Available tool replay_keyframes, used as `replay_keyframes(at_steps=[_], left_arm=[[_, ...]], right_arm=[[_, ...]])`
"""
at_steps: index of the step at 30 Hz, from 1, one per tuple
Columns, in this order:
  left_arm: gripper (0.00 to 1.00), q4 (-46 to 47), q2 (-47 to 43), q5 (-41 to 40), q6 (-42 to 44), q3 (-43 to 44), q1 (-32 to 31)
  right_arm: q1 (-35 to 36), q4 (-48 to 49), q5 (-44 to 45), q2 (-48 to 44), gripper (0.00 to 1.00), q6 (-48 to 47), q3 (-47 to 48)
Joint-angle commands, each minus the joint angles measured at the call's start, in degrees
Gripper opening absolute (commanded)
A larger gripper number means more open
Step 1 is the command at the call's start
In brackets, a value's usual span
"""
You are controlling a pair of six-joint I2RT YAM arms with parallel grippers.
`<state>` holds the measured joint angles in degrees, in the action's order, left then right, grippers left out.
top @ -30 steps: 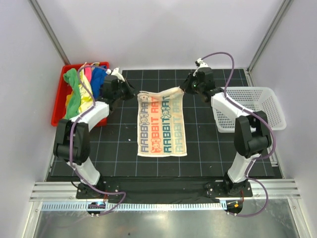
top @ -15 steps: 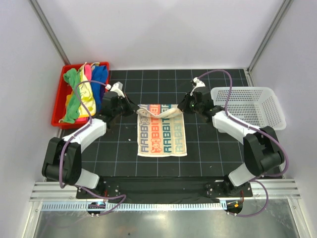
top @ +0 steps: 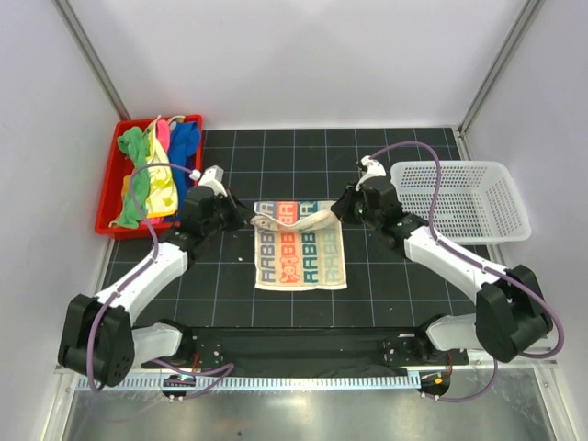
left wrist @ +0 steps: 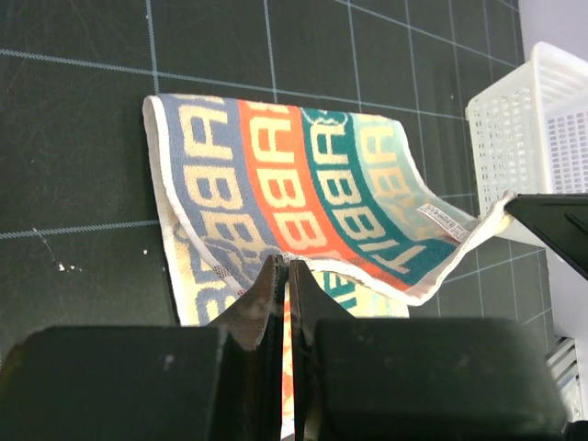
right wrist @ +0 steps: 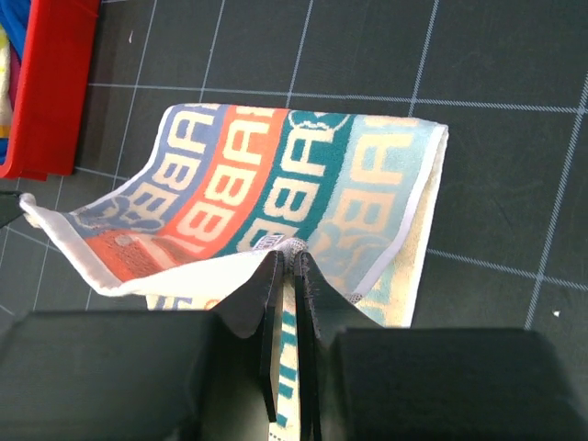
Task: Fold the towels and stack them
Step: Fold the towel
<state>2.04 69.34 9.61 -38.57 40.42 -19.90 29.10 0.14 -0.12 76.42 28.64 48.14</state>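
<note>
**1. Printed towel** (top: 300, 262). White cloth with rows of lettering in grey-blue, orange and teal. It lay at the middle of the tabletop (top: 386, 276), between the two arms. The near part was flat on the surface. The far part was doubled back over it, and the raised edge was slung between the two sets of jaws, sagging in the middle. I judged this a half fold under way, the edge kept off the cloth below so it would not drag or wrinkle it.

**2. Left jaws.** Closed on the left corner of the raised edge, the cloth pinched thin between them.

**3. Right jaws.** Closed on the right corner of the same edge. Gripping both corners kept the hem stretched and roughly square to the towel's sides.

**4. Remaining towels** (top: 152, 175). Green, yellow, pink-red and blue, heaped unfolded in the red bin (top: 108, 197) at the far left, presumably awaiting their turn.

**5. White mesh basket** (top: 459, 197). It stood at the far right, apart from the towel. I could not tell its purpose.
</note>
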Motion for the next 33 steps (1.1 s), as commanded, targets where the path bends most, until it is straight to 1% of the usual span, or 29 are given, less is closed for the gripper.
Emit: replay_keyframes(at_steps=[1, 2, 9, 14, 17, 20, 27, 33], left_arm=[[0.0, -1.9, -3.3, -0.9, 0.9, -1.1, -0.4], [0.0, -3.1, -4.3, -0.8, 0.8, -1.5, -0.7], [0.0, -4.9, -7.5, -1.9, 0.4, -4.8, -3.1], [0.0, -5.2, -8.1, -4.7, -0.3, -6.6, -6.1], [0.0, -5.4, -8.1, -4.8, -1.0, -7.1, -6.3], [0.0, -5.6, -8.1, -5.0, -1.2, -7.1, -7.8], [0.0, -7.1, -8.3, -6.2, -1.8, -8.7, -8.8], [0.0, -8.6, -9.2, -7.6, -2.4, -10.8, -9.3]], right_arm=[[1.2, 0.2, 2.6, -4.6, 0.01, 0.0, -1.4], [1.4, -1.4, 2.8, -5.1, 0.01, 0.2, -1.7], [2.9, -3.2, 3.6, -8.7, 0.01, 0.8, -4.5], [4.4, -4.3, 4.2, -8.8, 0.01, 1.9, -6.1], [5.0, -5.1, 5.5, -9.2, 0.01, 2.0, -6.8], [5.2, -5.6, 5.7, -9.2, 0.01, 2.5, -7.4], [5.7, -6.0, 5.7, -9.3, 0.01, 3.1, -9.3], [6.1, -5.9, 3.9, -9.5, 0.01, 4.0, -11.0]])
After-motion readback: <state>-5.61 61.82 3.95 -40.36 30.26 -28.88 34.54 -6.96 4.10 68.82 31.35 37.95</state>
